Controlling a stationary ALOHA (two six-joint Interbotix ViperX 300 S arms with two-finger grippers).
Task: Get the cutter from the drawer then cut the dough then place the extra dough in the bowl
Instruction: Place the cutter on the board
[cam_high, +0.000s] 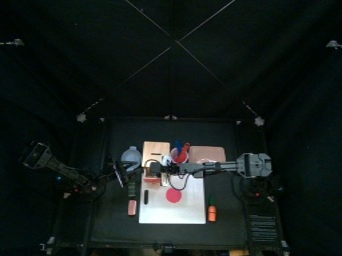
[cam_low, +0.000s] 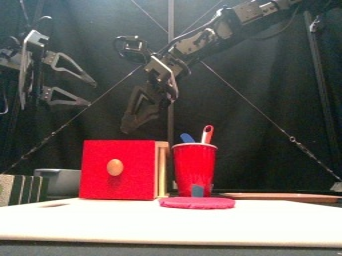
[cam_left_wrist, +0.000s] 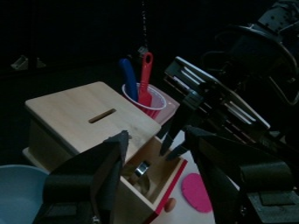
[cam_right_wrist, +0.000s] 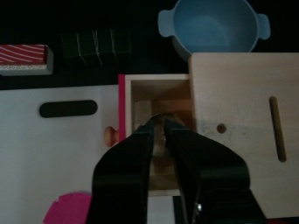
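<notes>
Step in hand: the robot is fetching the cutter (cam_left_wrist: 142, 168), judging by the open drawer and the uncut dough.
Drawer (cam_right_wrist: 149, 101): it is standing pulled out of the wooden box (cam_right_wrist: 239, 96), its red front (cam_low: 118, 170) facing the table's front edge, which is giving access from above.
Right gripper (cam_right_wrist: 163, 133): it is hanging directly over the open drawer with its tips pointing down into it. The jaws are pressing nearly together, and whether the wire handle is lying between them cannot be told.
Left gripper (cam_left_wrist: 155, 150): it is hovering beside the box with its jaws spread wide and holding nothing. It is probably keeping clear so that the right arm is working unhindered.
Cutter: it is lying inside the drawer and showing only as a small glint of grey metal. Its round outline is not showing clearly.
Dough (cam_low: 198, 202): it is lying as a flat pink disc on the white cutting board (cam_right_wrist: 47, 140), in front of the red cup (cam_low: 195, 165), and is awaiting the cut.
Bowl (cam_right_wrist: 214, 22): the blue-grey bowl is sitting empty just beside the box, ready for the extra dough.
</notes>
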